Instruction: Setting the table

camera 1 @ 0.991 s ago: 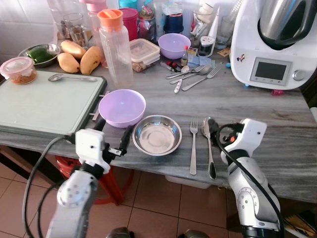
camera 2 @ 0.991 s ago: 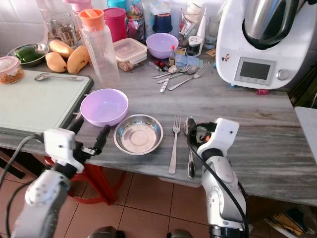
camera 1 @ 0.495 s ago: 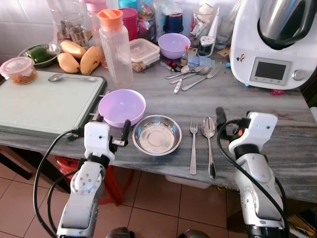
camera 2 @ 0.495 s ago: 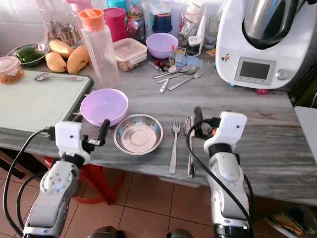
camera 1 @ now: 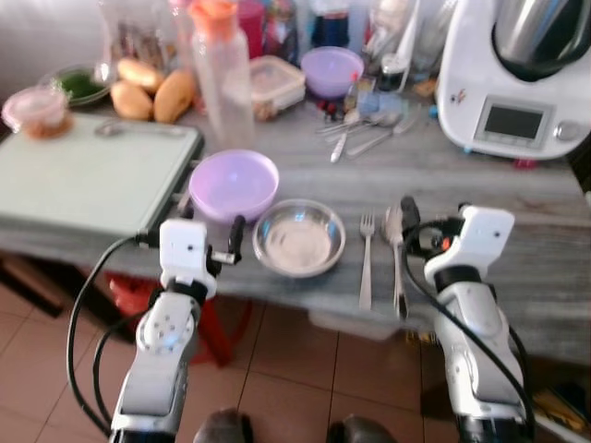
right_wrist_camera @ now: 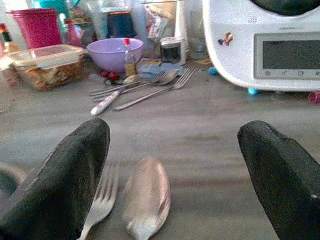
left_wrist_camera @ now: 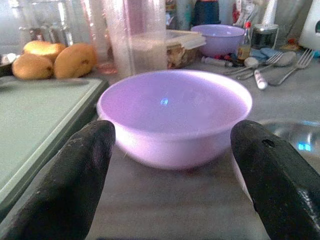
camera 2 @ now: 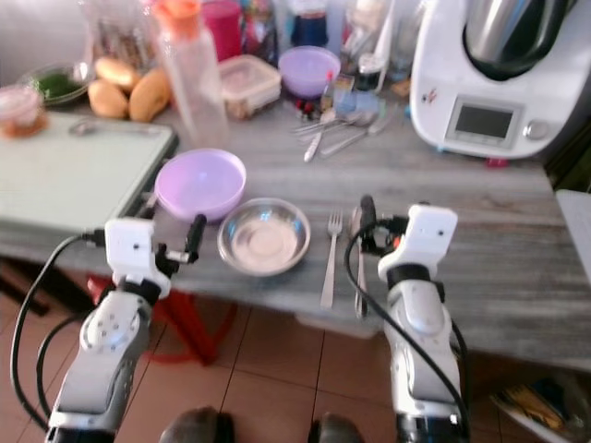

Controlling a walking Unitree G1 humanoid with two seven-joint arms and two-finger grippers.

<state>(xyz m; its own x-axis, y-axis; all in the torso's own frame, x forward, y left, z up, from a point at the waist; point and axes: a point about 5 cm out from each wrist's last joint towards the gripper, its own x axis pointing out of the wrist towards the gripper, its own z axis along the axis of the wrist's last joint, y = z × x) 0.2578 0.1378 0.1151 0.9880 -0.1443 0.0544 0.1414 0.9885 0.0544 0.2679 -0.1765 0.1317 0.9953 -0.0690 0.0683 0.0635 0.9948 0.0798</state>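
Observation:
A purple bowl stands near the table's front edge, with a steel bowl just to its right. A fork and a spoon lie side by side right of the steel bowl. My left gripper is open at the table's edge, level with the purple bowl and a little short of it. My right gripper is open above the table, with the spoon and fork lying between and ahead of its fingers. Neither holds anything.
A green board lies at the left. Behind stand a clear bottle, mangoes, a food container, a second purple bowl, loose cutlery and a white kitchen machine. A red stool stands under the table.
Only the right gripper rose, a little; the left stayed before the purple bowl, the right shifted slightly right. The head camera has moved and the picture is blurred.

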